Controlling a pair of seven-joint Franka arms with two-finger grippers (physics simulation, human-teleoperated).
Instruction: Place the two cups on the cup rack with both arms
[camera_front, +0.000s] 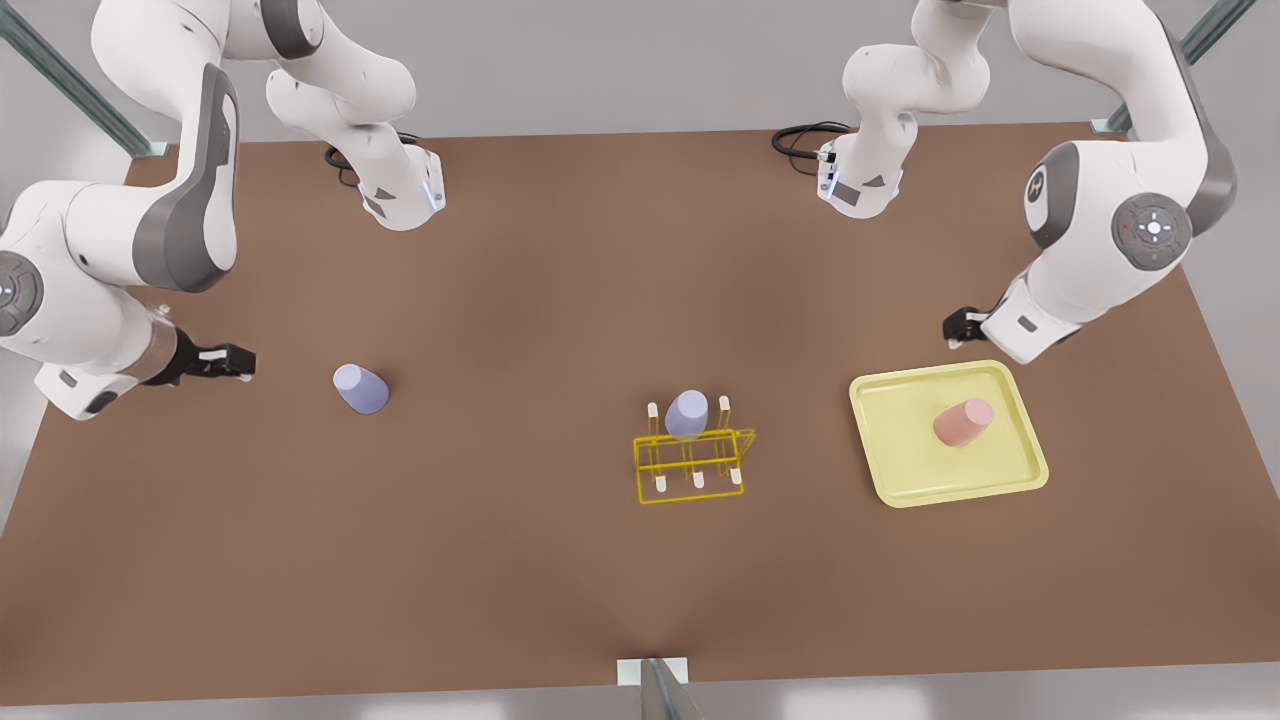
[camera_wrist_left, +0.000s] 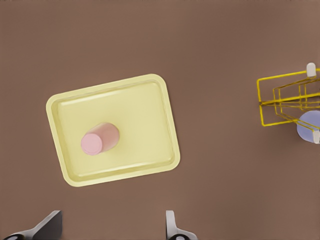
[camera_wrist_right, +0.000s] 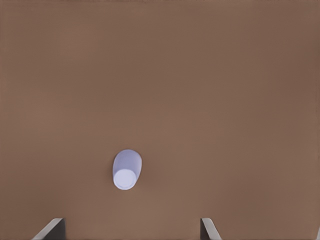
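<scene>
While left gripper, front view's right, and right gripper, its left, gaped empty, judged pink cup and lavender cup light, rigid, slick; best pinched mid-wall.

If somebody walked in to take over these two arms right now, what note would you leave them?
Left tool: open, empty, hanging beside the pale-yellow tray, at the front view's right.
Right tool: open, empty, at the front view's left, near the loose lavender cup.
Things: the pink cup stands upside down on the tray. The loose lavender cup stands upside down on the brown table. Another lavender cup already sits over a peg of the yellow cup rack.
Done: neither loose cup is picked up yet.
Left: probably each arm grasps its nearer cup and sets it on a free peg.
</scene>
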